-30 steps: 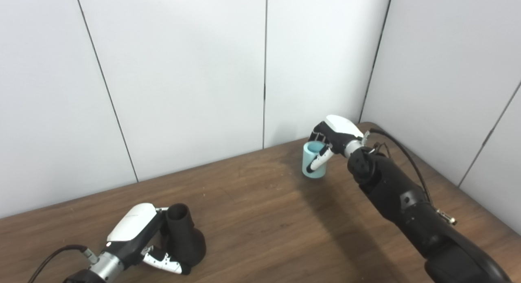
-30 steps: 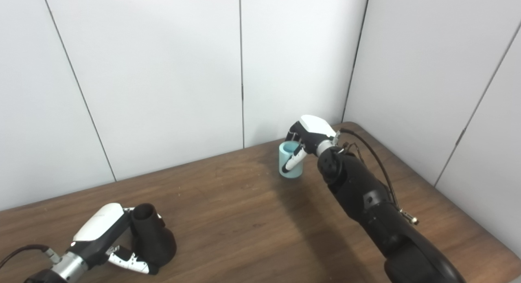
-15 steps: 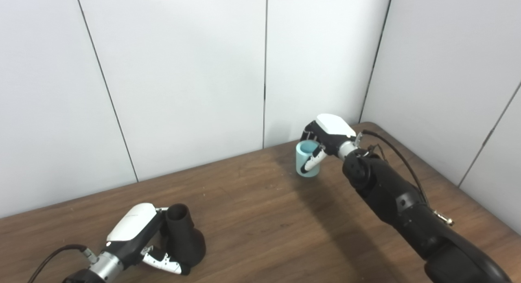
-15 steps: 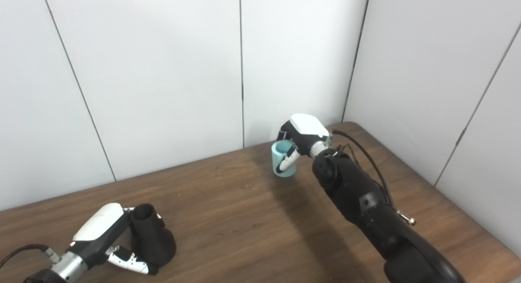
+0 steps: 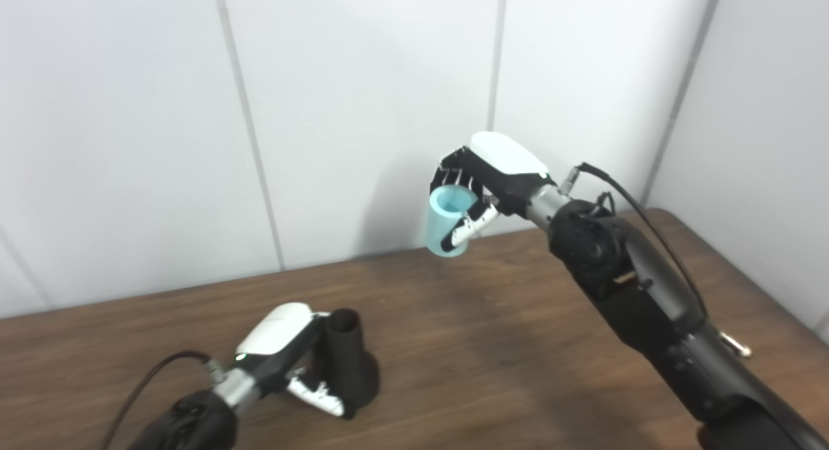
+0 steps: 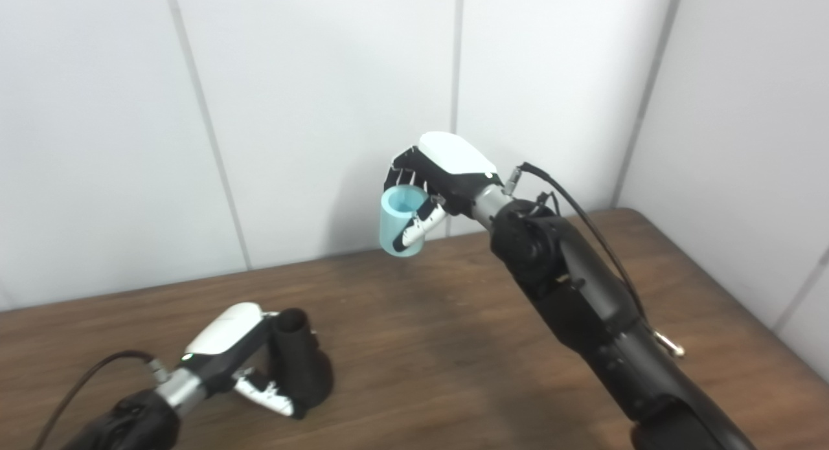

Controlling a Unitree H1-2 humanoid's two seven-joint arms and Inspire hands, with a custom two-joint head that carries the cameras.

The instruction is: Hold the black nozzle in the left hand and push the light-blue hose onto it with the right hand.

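the left hand (image 5: 285, 346) sits low on the table (image 5: 492, 346), wrapped around the black nozzle (image 5: 346, 369), thumb and fingers (image 5: 317, 398) curled about its wide base so the narrow neck stands up with its open mouth toward the ceiling; that looks like the point of the grip, to keep the neck bare and steady for something to slide over it. the nozzle's foot seems to rest on the wood, which would brace it against a push. well apart, up near the white wall (image 5: 363, 113), the right hand (image 5: 482, 178) is closed around the light-blue hose (image 5: 447, 223), a short tube held in the air, clear of the table, roughly upright with its upper opening visible. held by its side like that, its lower end stays free to go down onto the neck. nothing is joined yet.
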